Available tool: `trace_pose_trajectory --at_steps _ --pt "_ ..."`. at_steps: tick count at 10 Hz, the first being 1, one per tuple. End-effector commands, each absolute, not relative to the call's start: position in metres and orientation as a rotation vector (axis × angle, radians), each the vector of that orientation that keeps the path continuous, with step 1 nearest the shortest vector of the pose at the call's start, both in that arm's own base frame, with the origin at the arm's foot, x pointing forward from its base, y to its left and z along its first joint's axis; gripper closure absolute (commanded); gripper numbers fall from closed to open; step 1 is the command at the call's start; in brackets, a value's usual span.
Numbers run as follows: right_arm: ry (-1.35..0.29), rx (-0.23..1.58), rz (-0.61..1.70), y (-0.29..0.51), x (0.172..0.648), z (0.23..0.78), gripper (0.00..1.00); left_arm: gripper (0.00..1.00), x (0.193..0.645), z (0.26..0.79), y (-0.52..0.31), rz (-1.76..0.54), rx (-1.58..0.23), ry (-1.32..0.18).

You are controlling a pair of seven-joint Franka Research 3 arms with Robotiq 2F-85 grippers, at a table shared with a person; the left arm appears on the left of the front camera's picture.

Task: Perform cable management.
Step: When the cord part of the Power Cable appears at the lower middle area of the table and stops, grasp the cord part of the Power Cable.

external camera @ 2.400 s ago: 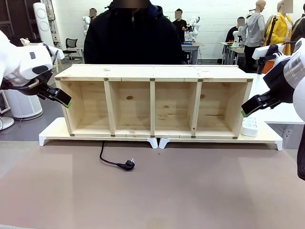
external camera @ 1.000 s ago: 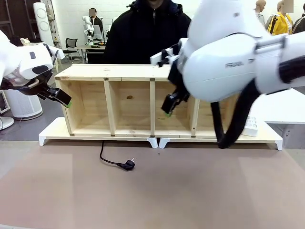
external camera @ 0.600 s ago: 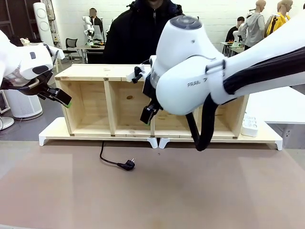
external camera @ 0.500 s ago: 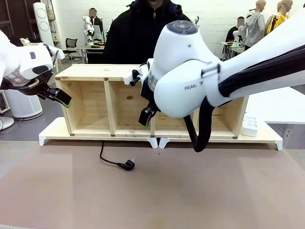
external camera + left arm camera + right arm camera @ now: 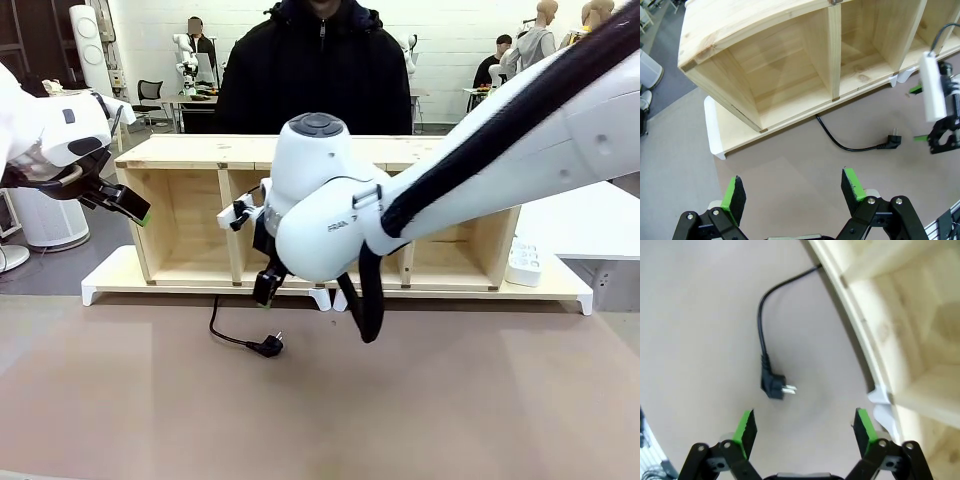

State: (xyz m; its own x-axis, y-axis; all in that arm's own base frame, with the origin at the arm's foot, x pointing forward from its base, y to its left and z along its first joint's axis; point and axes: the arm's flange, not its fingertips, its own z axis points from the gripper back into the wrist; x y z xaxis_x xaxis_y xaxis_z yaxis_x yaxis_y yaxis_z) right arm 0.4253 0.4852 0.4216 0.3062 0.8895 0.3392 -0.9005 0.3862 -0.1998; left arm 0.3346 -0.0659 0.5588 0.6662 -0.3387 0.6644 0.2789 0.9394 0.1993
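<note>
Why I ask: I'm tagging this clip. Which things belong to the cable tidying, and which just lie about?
Job:
- thin black power cord with plug
- right end effector, open above the plug

Lying about:
- small white multi-socket power strip
- pale wooden four-bay shelf
- left end effector, open

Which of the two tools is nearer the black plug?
The right tool, open close above the plug before the shelf; the left tool hangs off by the shelf's left end.

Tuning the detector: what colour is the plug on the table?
Plug is black; clearest in right wrist view.
</note>
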Motion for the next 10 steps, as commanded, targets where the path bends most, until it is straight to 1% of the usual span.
trace_pose_trajectory --at_steps 1,6,10 --pt "-0.396 0.072 1.181 0.514 0.434 0.419 0.00 0.00 0.335 0.559 -0.066 -0.348 0.087 -0.766" --pt "-0.335 0.005 1.191 0.535 0.431 0.377 0.00 0.00 0.335 0.559 -0.066 -0.348 0.087 -0.766" --pt "-0.290 0.002 1.224 0.541 0.435 0.357 0.00 0.00 0.335 0.559 -0.066 -0.348 0.087 -0.766"
